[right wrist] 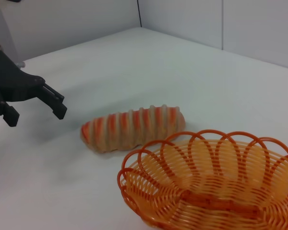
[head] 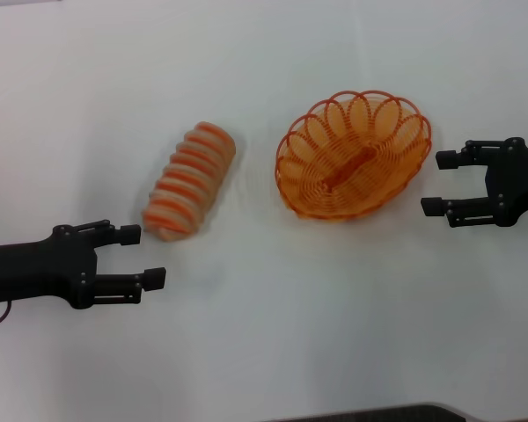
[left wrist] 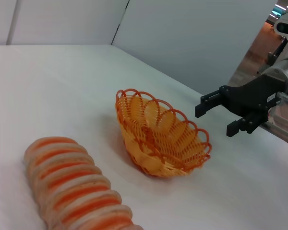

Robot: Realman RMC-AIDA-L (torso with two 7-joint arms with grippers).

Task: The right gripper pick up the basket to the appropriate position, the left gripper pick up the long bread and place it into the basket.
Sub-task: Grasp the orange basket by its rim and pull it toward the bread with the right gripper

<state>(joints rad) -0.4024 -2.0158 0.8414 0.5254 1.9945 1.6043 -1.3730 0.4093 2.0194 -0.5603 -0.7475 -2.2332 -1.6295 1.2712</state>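
The orange wire basket (head: pixel 354 154) (left wrist: pixel 161 134) (right wrist: pixel 211 182) rests empty on the white table, right of centre. My right gripper (head: pixel 438 183) (left wrist: pixel 216 117) hovers just right of its rim, open, holding nothing. The long bread (head: pixel 189 180) (left wrist: pixel 74 189) (right wrist: pixel 134 125), tan with orange stripes, lies diagonally to the left of the basket. My left gripper (head: pixel 143 256) (right wrist: pixel 36 103) is open just below and left of the loaf's near end, not touching it.
The white table (head: pixel 264 352) stretches all around both items. A dark edge (head: pixel 378 413) shows along the bottom of the head view. Light wall panels (left wrist: pixel 182 28) stand behind the table.
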